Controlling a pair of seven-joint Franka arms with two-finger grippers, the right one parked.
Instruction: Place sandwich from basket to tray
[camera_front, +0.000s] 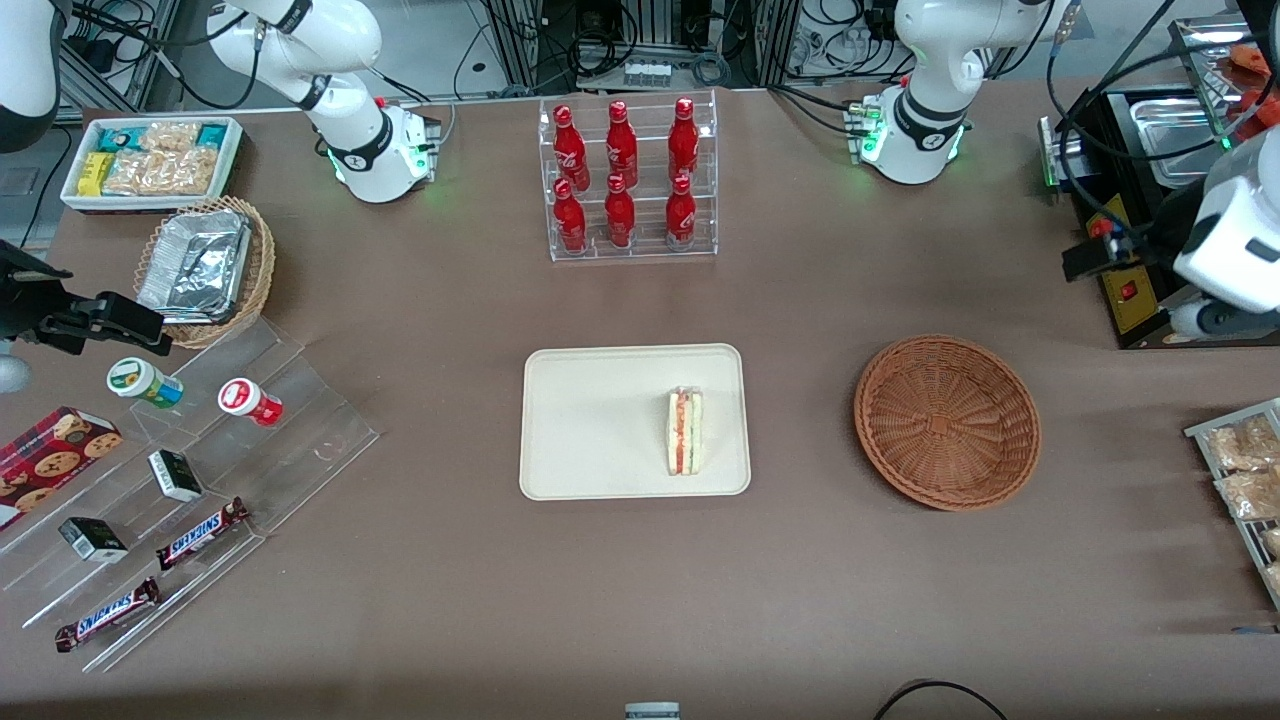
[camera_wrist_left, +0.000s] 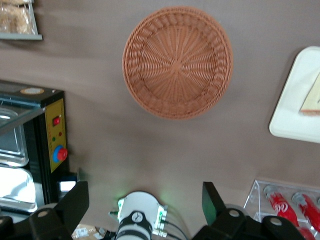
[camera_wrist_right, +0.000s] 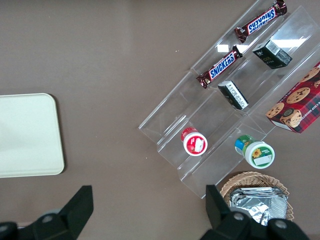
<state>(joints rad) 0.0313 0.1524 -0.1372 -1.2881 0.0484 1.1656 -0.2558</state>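
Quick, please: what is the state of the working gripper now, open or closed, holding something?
Gripper: open, holding nothing, raised over the table above the basket.

We read "SNICKERS" on two brown candy bars (camera_front: 202, 533) (camera_front: 107, 614) lying on the clear acrylic step display (camera_front: 250, 470). The red bottles (camera_front: 620, 175) in the clear rack carry white script too small to read. The left gripper (camera_wrist_left: 145, 200) bears no lettering.

**Three cameras, one table**

The front view looks steeply down on the whole table, facing both arm bases. The left wrist camera looks down from high up over the basket (camera_wrist_left: 177, 62), its gripper (camera_wrist_left: 145, 202) spread wide. The right wrist camera hangs over the snack shelves. All three views share the tray (camera_front: 600, 400).
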